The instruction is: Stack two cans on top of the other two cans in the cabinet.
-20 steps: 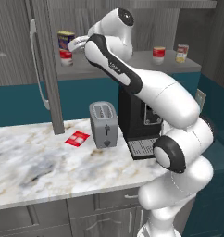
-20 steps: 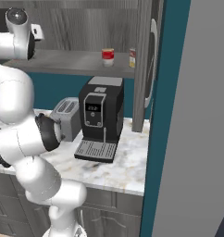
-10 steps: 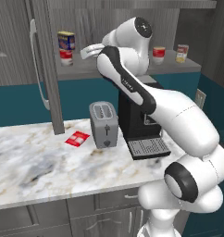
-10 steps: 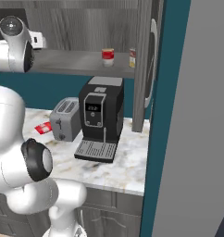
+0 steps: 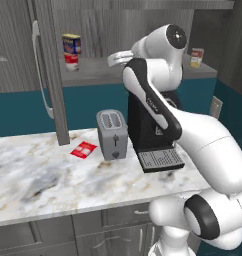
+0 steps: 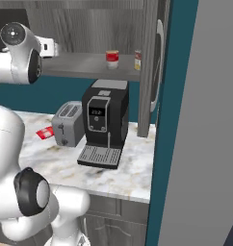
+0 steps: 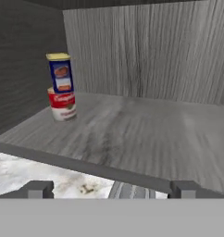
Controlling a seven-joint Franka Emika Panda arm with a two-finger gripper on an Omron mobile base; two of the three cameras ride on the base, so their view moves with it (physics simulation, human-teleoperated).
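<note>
On the left of the cabinet shelf (image 5: 103, 76) a dark blue can with a yellow rim (image 5: 71, 44) stands on top of a red can with a white band (image 5: 71, 61); the hand view shows the same stack, blue can (image 7: 61, 72) over red can (image 7: 62, 105). A second red can (image 6: 111, 59) and a pale cream can (image 6: 137, 60) stand apart on the right of the shelf, the cream can (image 5: 196, 57) beside my arm. My gripper (image 5: 111, 60) hangs open and empty in front of the shelf's middle, right of the stack, its fingertips (image 7: 37, 189) wide apart.
The cabinet door (image 5: 48, 70) stands open at the left with its long pale handle (image 5: 39, 70). Below on the marble counter (image 5: 38, 175) are a toaster (image 5: 112, 134), a black coffee machine (image 5: 148, 125) and a red packet (image 5: 83, 149). Grey drawers (image 5: 118, 220) run under the counter.
My arm has swung right, carrying the open gripper away from the blue-on-red stack toward the shelf's middle. The cans have not moved.
</note>
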